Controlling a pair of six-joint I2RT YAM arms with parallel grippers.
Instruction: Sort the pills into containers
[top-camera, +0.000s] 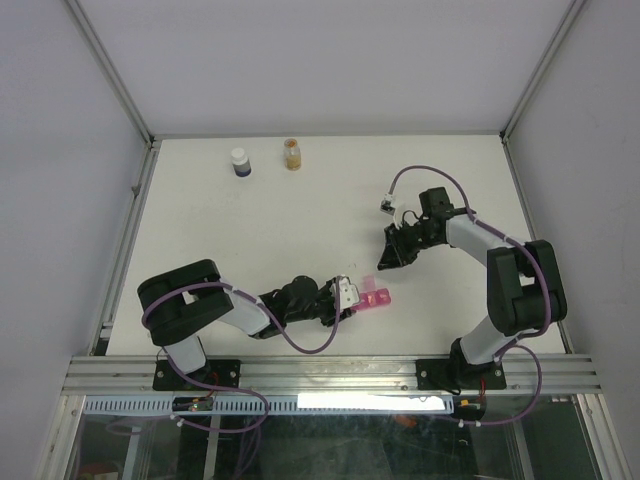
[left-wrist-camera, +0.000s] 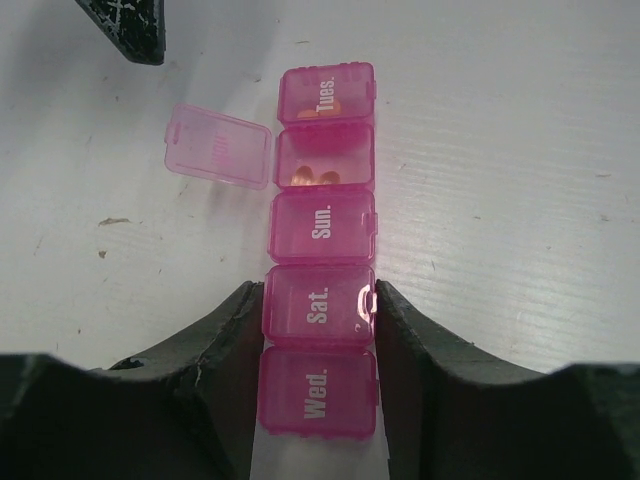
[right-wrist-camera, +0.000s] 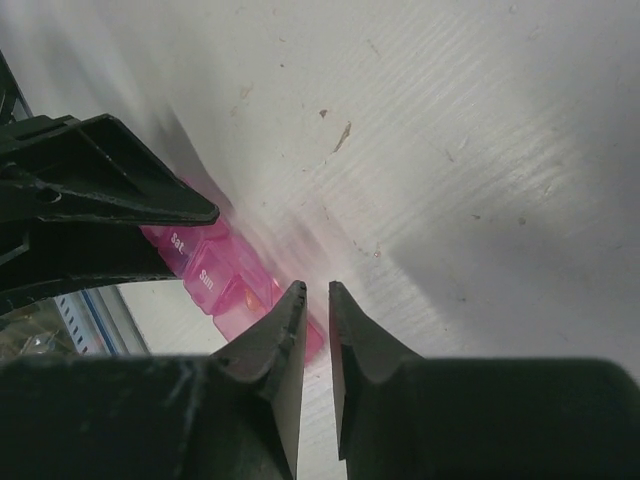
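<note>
Pink pill-box strip (left-wrist-camera: 320, 250) lies low centre of my top view on the surface (top-camera: 300, 220). Left tool (left-wrist-camera: 318, 315) clamps its Sat. cell; one lid flipped open, orange pills (left-wrist-camera: 312, 178) inside. Right tool (right-wrist-camera: 315, 300) hangs above, nearly closed, holding nothing.

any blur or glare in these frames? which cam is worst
Right wrist is worst: motion streaks smear the table and the pink pill box, though the right claw stays sharp. Left wrist is crisp, with the pill box day labels readable. Top external is evenly lit; a bright strip glares at the bottom edge.
</note>
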